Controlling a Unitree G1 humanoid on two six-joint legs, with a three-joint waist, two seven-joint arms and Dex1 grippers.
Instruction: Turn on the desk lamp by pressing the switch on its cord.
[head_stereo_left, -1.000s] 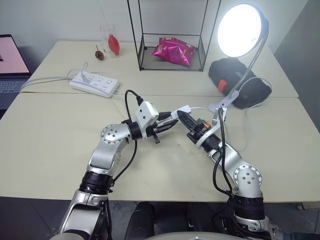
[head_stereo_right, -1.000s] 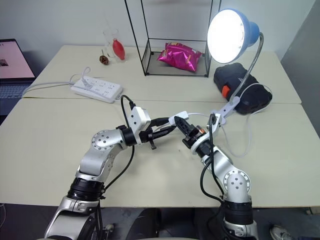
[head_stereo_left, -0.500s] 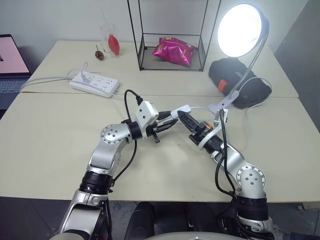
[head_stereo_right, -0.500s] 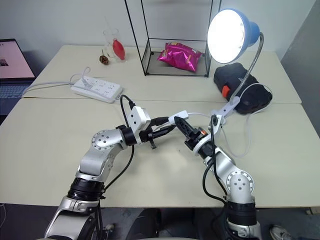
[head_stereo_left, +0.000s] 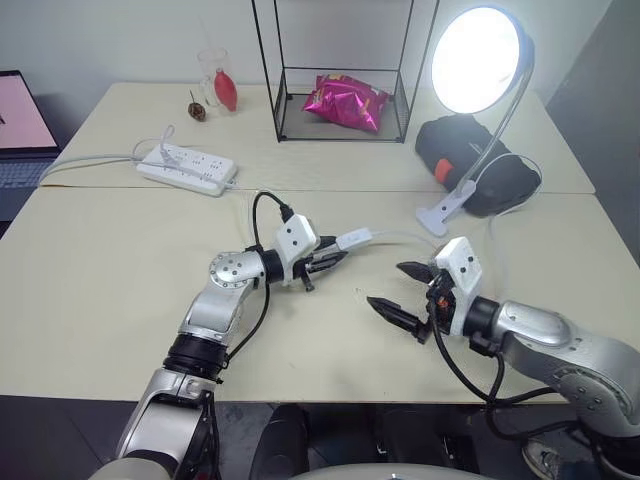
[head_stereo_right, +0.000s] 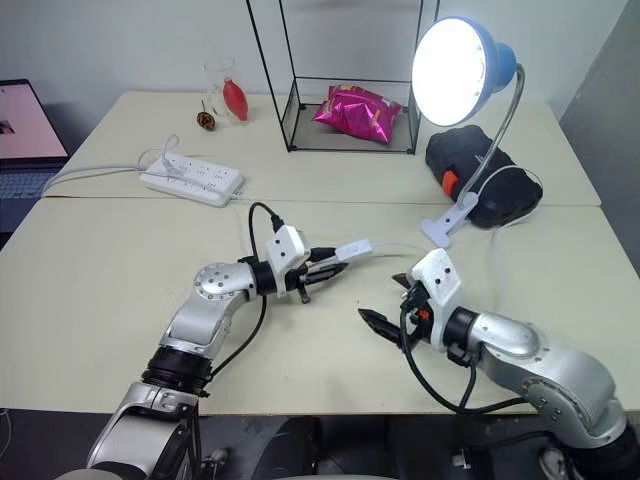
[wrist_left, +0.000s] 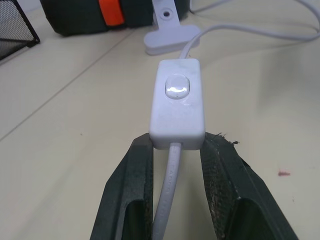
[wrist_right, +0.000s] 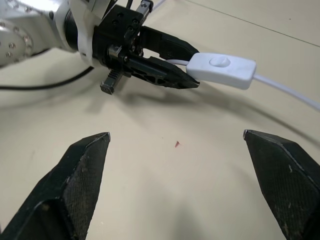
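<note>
Beige tables (head_stereo_left: 90, 260) pushed together, lit desk lamp (head_stereo_left: 478, 60), grey wall (head_stereo_left: 120, 35)

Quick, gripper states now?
Left gripper: shut on the switch.
Right gripper: open, holding nothing.

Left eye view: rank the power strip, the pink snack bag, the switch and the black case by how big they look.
1. Black case
2. Power strip and pink snack bag: look alike, not ranked apart; the bag lies farther back.
3. Switch, clearly smallest though nearest.
</note>
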